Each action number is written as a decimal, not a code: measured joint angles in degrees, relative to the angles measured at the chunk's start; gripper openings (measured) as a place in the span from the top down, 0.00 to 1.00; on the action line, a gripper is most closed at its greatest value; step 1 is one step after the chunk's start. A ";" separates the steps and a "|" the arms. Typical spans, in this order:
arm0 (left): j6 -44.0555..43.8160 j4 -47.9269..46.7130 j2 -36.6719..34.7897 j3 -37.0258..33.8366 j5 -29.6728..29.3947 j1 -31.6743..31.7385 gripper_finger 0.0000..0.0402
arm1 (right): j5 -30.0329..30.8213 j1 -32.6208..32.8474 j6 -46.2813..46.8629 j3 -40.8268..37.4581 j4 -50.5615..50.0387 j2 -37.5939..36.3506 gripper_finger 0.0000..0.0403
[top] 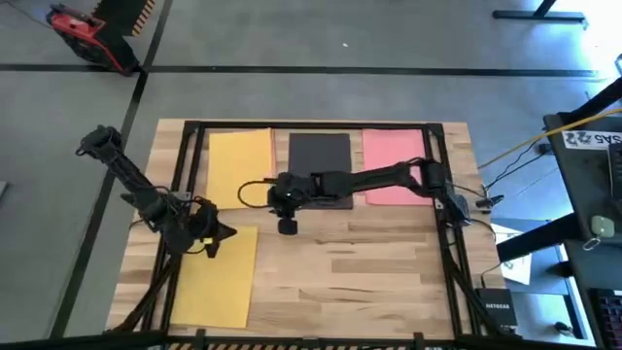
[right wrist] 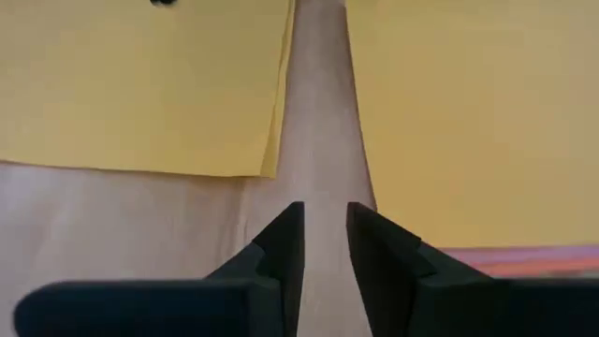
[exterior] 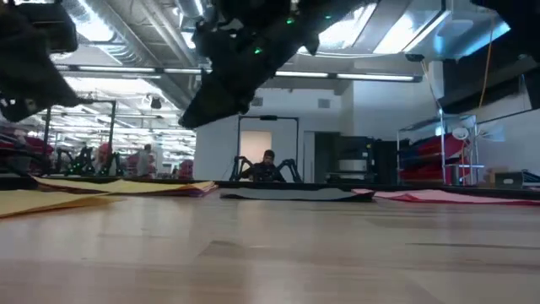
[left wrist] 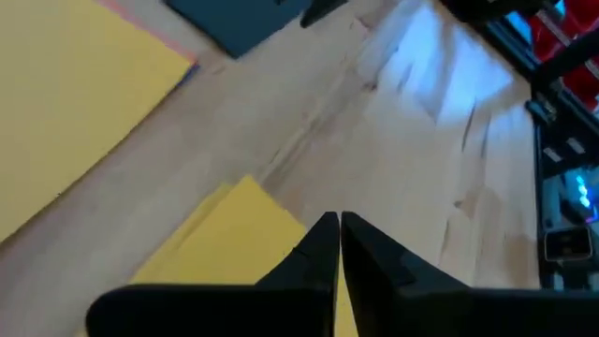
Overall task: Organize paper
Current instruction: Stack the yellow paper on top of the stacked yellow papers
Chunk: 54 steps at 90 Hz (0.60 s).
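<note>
High view: the wooden table [top: 369,272] carries four coloured sheets. Along its far edge lie, from left to right, a yellow sheet [top: 240,165], a black sheet [top: 319,156] and a pink sheet [top: 392,165], side by side with narrow strips of wood between them. A second yellow sheet [top: 219,287] lies near the left front corner, only a narrow strip of wood apart from the far row.

The left gripper [top: 225,233] hovers at the far right corner of this near yellow sheet. In the left wrist view its fingers [left wrist: 318,248] are pressed almost together with only a thin slit between them, and they clasp nothing. The same view shows a pinkish edge under the far yellow sheet.

The right arm reaches leftward from the table's right side, across the pink sheet and the near edge of the black sheet. The right gripper [top: 288,226] hangs over bare wood just near of the black sheet's near left corner. In the right wrist view its fingers [right wrist: 281,243] stand a small gap apart and are empty, with the strip of wood between the two yellow sheets ahead of them.

In the low view a person [exterior: 268,167] sits far behind the table. Right of the table, a dark box [top: 501,311] on the floor bears the word NETGEAR, and a white label [top: 593,139] on a black stand has writing too small to read.
</note>
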 joint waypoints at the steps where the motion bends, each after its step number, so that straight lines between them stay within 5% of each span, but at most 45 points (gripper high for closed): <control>1: -0.01 -0.17 0.01 0.00 0.00 -0.21 1.00 | 0.07 0.00 -0.15 0.31 -0.31 0.34 0.79; 31: -0.39 -5.37 0.00 0.00 0.00 -2.88 1.00 | 13.70 0.00 -10.33 3.28 -1.11 7.39 0.62; 54: 1.58 -5.38 -0.01 0.00 0.02 -2.88 1.00 | 14.10 -0.02 -14.41 3.28 0.84 10.18 0.62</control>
